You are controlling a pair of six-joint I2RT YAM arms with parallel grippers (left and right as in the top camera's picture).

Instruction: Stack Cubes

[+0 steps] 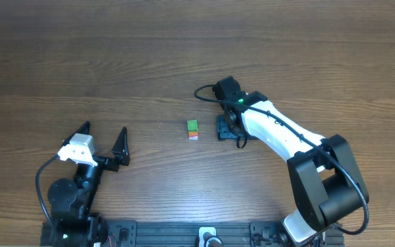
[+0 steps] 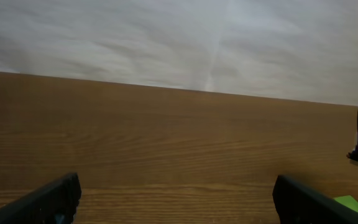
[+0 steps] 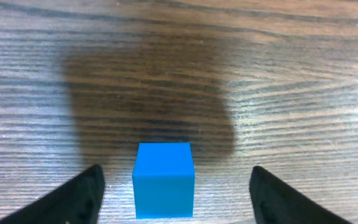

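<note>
**Between the Right Fingers, a Blue Cube Sits Free**

Between the wide-spread fingers of the right gripper (image 3: 174, 198), the blue cube (image 3: 164, 179) rests on the wooden table (image 3: 303, 74). There is a gap on each side, and neither finger touches it. Just beside this gripper, toward the left arm, a green cube (image 1: 193, 125) stands on a red cube (image 1: 193, 136). Well beyond that stack, the left gripper (image 1: 103, 132) hangs wide open and holds nothing, with bare wood ahead of it to the table's far edge.
</note>
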